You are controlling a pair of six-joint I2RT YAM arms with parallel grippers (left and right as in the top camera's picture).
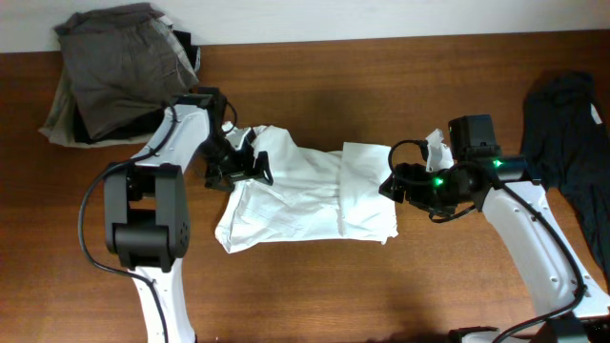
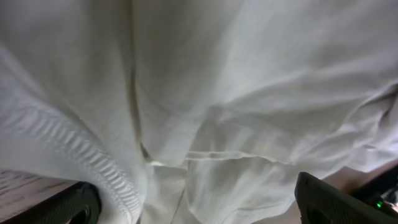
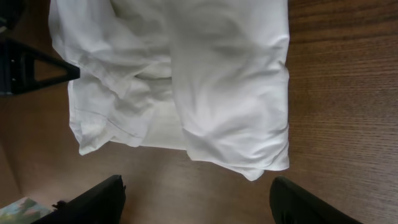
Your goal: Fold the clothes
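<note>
**While Both Pincers Stand Spread at the White Garment**

As seen from overhead, the white garment point(image 1: 305, 195) lies crumpled near the middle of the counter point(image 1: 315, 86), between the two arms. Its right portion forms a flatter folded panel lying over the rest. Its left portion is bunched and wrinkled.

**Left arm.** The left pincer point(image 1: 254, 168) sits at the upper left edge of the garment. In the left wrist view, its fingers point(image 2: 78, 202) appear in the two lower corners, set wide apart. White cloth with a stitched hem fills the space between and above them. The fingers are spread and do not pinch the fabric.

**Right arm.** The right pincer point(image 1: 389, 184) sits just beside the garment's right edge. In the right wrist view, its fingers point(image 3: 102, 199) are spread, with bare wood between them. The nearest edge of the garment lies close to the fingers but apart from them.

**Other items.** A pile of grey-brown clothes point(image 1: 119, 67) rests at the far left corner of the counter. A dark garment point(image 1: 572, 124) lies along the right edge, well apart from the white one.
</note>
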